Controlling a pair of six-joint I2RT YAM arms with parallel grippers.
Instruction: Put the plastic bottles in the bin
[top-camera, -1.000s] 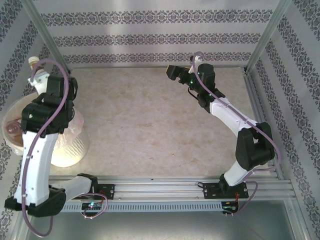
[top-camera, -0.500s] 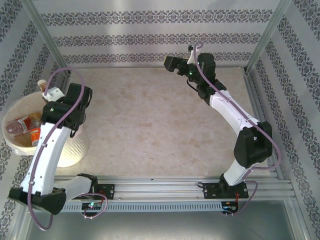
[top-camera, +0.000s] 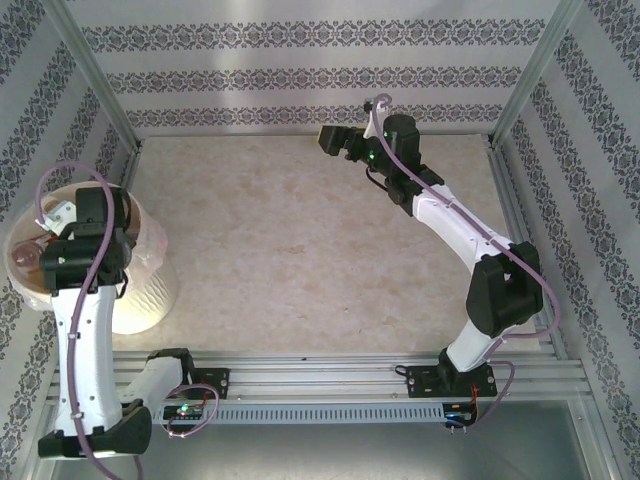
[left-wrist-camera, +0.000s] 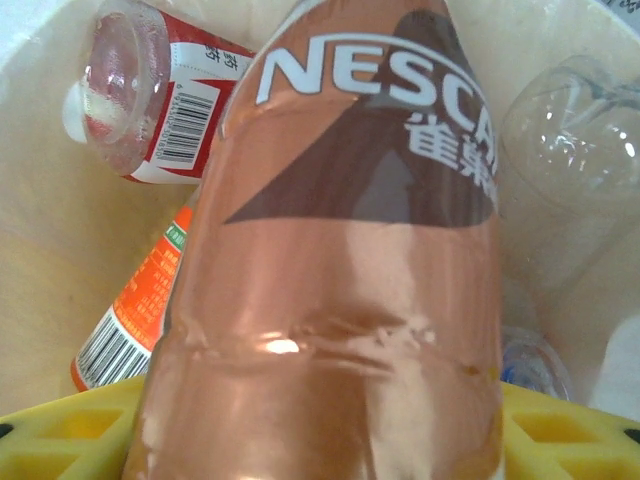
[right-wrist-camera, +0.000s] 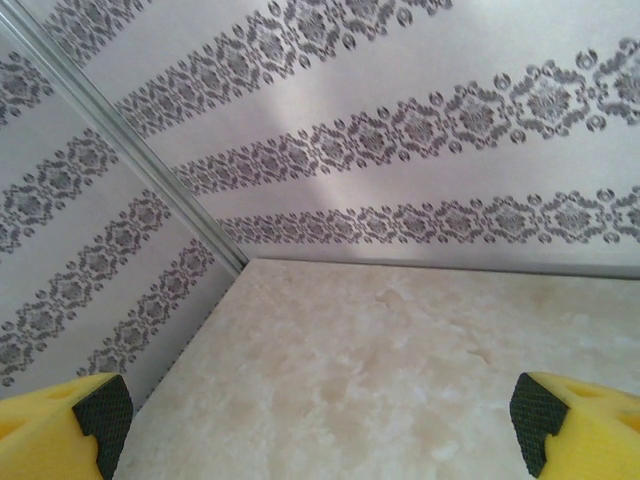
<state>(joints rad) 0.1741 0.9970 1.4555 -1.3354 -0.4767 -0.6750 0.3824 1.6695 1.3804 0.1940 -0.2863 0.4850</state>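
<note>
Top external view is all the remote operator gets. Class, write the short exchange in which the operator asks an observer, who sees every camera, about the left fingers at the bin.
Operator: What is at the left fingers above the bin?
Observer: A brown-labelled Nescafe bottle sits between them, pointing into the bin. I cannot tell whether they grip it.
Operator: What lies inside the bin?
Observer: A red-labelled bottle, an orange-labelled bottle and a clear bottle lie below it.
</note>
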